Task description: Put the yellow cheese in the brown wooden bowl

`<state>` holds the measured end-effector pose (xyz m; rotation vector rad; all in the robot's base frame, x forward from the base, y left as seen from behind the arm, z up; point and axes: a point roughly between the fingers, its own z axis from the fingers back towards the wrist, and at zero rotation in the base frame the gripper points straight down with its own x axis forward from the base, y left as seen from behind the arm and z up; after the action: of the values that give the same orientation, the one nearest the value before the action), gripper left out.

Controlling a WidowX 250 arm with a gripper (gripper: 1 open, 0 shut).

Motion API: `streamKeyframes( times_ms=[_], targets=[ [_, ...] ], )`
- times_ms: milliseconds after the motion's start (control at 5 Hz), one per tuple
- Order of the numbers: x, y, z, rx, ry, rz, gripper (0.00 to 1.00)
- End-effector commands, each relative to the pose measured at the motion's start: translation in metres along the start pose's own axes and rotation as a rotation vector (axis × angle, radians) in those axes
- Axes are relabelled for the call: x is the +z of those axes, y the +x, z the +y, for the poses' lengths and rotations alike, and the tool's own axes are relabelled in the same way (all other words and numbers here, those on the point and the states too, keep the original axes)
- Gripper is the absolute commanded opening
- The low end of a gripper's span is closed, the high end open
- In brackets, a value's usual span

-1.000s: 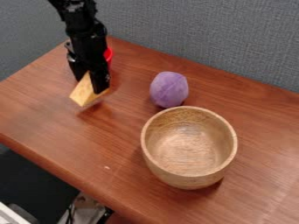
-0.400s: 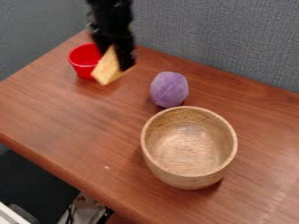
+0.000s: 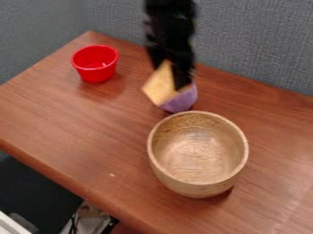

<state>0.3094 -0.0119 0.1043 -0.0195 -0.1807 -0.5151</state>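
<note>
Yellow against the dark arm, the cheese (image 3: 158, 87) hangs tilted in the air, one corner pointing down, pinched at its upper edge by the gripper (image 3: 167, 73). The jaws stand fairly wide because the wedge itself keeps them apart; they are closed on it, not empty. Carried this high, the cheese clears the purple ball (image 3: 178, 98), which sits just behind and below it in this view, partly hidden by the wedge. The wooden bowl (image 3: 197, 178) waits empty, nearer the camera and a little to the right, near the ball but apart from it. A small red bowl (image 3: 94, 63) stands well off at the far left corner of the table (image 3: 61, 119). Judging by this, the carry is well along: the cheese needs to travel over the wooden rim before release, else it may strike the rim and bounce out.
</note>
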Motion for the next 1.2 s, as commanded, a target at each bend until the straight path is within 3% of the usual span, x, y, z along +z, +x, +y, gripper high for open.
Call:
streamKeyframes(
  times_ms=[0, 400, 600, 1000],
  targets=[
    [0.004, 0.013, -0.029, -0.064, 0.009, -0.045, 0.00],
    [-0.014, 0.004, -0.040, -0.060, -0.017, -0.006, 0.00],
    [-0.022, 0.001, -0.034, -0.042, -0.026, 0.009, 1.00],
    [-0.034, -0.006, -0.028, -0.028, -0.054, 0.030, 1.00]
  ],
)
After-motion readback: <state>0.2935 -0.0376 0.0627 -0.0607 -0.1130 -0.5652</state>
